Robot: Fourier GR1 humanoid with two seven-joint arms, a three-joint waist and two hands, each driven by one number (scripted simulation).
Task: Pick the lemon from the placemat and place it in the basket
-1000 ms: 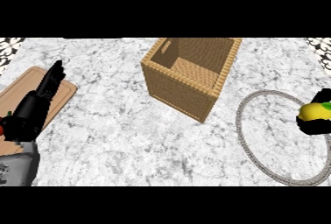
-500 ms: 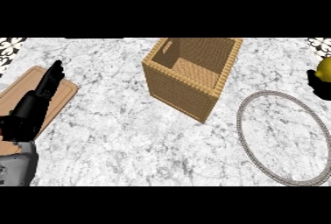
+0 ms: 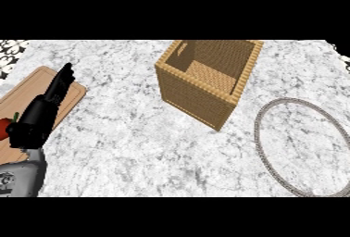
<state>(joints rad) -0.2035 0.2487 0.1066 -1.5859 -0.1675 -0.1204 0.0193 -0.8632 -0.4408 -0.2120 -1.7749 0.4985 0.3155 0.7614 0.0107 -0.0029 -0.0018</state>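
Note:
The woven basket [image 3: 202, 98] stands upright on the marble counter, a little right of the middle at the back, and its inside looks bare. The round placemat with a grey rim [image 3: 258, 132] lies at the right, with nothing on it. No lemon shows in the head view. My left hand [image 3: 41, 115] rests at the left over a wooden board, fingers straight and pointing away from me, holding nothing. My right hand is out of view.
A wooden cutting board [image 3: 74, 94] lies at the left edge under my left hand. A red fruit or vegetable with a green stem [image 3: 5, 128] peeks out beside that hand. Marble counter [image 3: 137, 152] stretches between board, basket and placemat.
My right hand, shut on the lemon, rose from the placemat toward the upper right and has left the view. The left hand has stayed put.

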